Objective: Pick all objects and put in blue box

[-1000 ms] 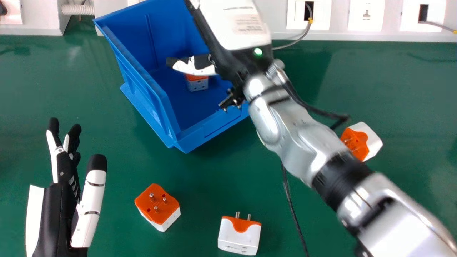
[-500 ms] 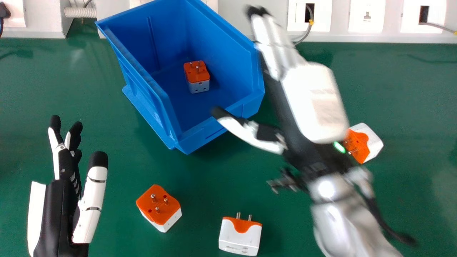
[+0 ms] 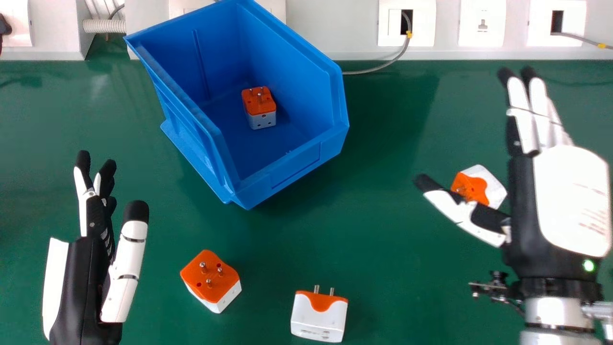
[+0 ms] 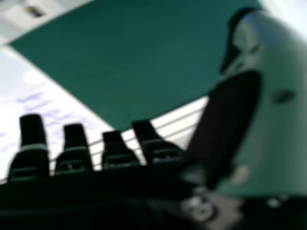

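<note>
My right hand is open at the right of the head view, its thumb beside the rightmost orange and white adapter, which lies on the table. In the right hand view my right hand holds nothing. At the lower left my left hand stands open and empty. The blue box is at the upper middle with one adapter on its floor. An adapter with pins up lies right of my left hand, and another adapter is near the front edge.
The green table extends between the box and my right hand. Behind it runs a white panel with sockets. A grey cable hangs from one socket down behind the box.
My right hand has swung from over the blue box to the right side of the table. The adapter in the box has come into full view. The left hand has barely shifted.
</note>
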Controlling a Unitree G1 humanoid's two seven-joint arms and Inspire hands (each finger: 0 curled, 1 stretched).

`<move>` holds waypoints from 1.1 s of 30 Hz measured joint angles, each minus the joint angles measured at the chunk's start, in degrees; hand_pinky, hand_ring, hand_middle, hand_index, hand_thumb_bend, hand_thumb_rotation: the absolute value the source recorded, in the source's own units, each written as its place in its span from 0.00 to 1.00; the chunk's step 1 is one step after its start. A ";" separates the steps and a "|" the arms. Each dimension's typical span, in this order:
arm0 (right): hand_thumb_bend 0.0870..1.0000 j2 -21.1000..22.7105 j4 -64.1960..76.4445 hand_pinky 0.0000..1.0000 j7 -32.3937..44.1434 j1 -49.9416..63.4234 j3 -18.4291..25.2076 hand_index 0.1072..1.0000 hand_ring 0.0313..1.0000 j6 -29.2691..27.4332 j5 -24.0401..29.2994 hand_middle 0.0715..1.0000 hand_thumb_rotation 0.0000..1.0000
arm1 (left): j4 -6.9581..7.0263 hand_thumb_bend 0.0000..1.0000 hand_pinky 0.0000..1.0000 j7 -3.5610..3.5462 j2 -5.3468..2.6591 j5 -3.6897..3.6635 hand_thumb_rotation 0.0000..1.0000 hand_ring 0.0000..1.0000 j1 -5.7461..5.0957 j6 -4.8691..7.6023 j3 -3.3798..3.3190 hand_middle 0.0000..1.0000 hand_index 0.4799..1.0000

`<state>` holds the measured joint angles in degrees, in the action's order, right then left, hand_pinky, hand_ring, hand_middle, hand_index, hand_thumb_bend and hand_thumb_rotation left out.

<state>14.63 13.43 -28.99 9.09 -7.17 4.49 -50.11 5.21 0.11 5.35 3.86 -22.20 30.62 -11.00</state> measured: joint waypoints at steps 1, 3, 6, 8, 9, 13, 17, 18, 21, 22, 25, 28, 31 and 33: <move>0.47 0.02 -0.99 0.78 -0.04 0.02 0.56 0.91 0.90 0.15 0.00 0.96 0.55 | 0.00 0.48 1.00 0.01 0.03 0.00 0.95 1.00 -0.03 0.00 -0.04 0.99 1.00; 0.46 0.09 -3.05 0.79 -0.15 -0.21 1.31 0.92 0.91 1.01 0.01 0.97 0.57 | 0.01 0.47 1.00 0.01 0.11 0.00 0.95 1.00 0.02 0.01 -0.08 0.99 0.99; 0.46 0.02 -5.58 0.78 -0.13 -1.17 2.25 0.93 0.91 2.55 0.08 0.98 0.58 | 0.01 0.46 1.00 -0.03 0.16 -0.07 0.93 1.00 -0.06 0.03 -0.12 0.99 1.00; 0.45 -0.03 -6.70 0.77 -0.04 -1.93 2.39 0.94 0.90 3.67 0.06 0.97 0.59 | 0.02 0.46 1.00 -0.17 0.17 -0.40 0.92 1.00 -0.07 0.03 -0.12 0.99 1.00; 0.46 -0.03 -7.21 0.77 0.10 -2.31 2.41 0.93 0.90 4.30 0.01 0.97 0.60 | 0.02 0.47 1.00 -0.18 0.18 -0.53 0.92 1.00 -0.08 0.03 -0.14 0.99 1.00; 0.47 -0.02 -9.93 0.75 0.58 -3.92 2.44 0.91 0.89 6.09 0.16 0.95 0.55 | 0.23 0.47 1.00 -0.15 0.20 -0.49 0.93 1.00 -0.25 -0.01 -0.17 1.00 1.00; 0.49 0.02 -14.59 0.74 0.35 -5.85 2.40 0.88 0.87 6.11 0.75 0.93 0.50 | 0.23 0.44 1.00 -0.20 0.30 -0.55 0.93 1.00 -0.21 0.07 -0.22 0.99 1.00; 0.49 0.06 -16.04 0.74 0.23 -6.46 2.37 0.88 0.87 6.12 0.83 0.92 0.50 | 0.23 0.44 1.00 -0.21 0.31 -0.56 0.92 1.00 -0.19 0.07 -0.23 0.99 1.00; 0.49 0.56 -20.57 0.73 -0.05 -8.52 2.13 0.86 0.86 6.26 0.84 0.91 0.52 | 0.24 0.42 1.00 -0.28 0.38 -0.65 0.93 1.00 -0.17 0.06 -0.30 0.99 1.00; 0.49 0.75 -21.95 0.73 -0.05 -9.24 1.98 0.87 0.86 6.42 0.86 0.91 0.53 | 0.25 0.42 1.00 -0.30 0.44 -0.64 0.93 1.00 -0.17 0.06 -0.33 0.99 1.00; 0.50 1.11 -25.52 0.72 0.16 -11.44 1.78 0.85 0.84 6.96 1.10 0.89 0.50 | 0.29 0.44 1.00 -0.32 0.53 -0.65 0.92 1.00 -0.12 0.05 -0.45 0.99 0.99; 0.51 1.62 -29.29 0.71 0.33 -13.78 1.23 0.83 0.83 7.19 1.37 0.88 0.49 | 0.41 0.44 1.00 -0.37 0.54 -0.73 0.92 1.00 -0.14 0.00 -0.58 0.99 0.99; 0.52 2.13 -32.18 0.70 1.50 -15.86 0.42 0.82 0.82 7.88 1.82 0.87 0.50 | 0.59 0.45 1.00 -0.72 0.55 -1.11 0.92 1.00 -0.11 -0.01 -0.60 0.99 0.99; 0.53 2.58 -33.79 0.70 2.17 -17.43 0.02 0.82 0.82 8.71 2.21 0.87 0.50 | 0.62 0.45 1.00 -0.80 0.56 -1.27 0.91 1.00 -0.10 -0.03 -0.66 0.99 0.99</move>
<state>17.21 -20.36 -26.83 -8.34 -7.15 13.20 -47.90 5.83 -0.69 5.91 2.59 -22.31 30.59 -11.66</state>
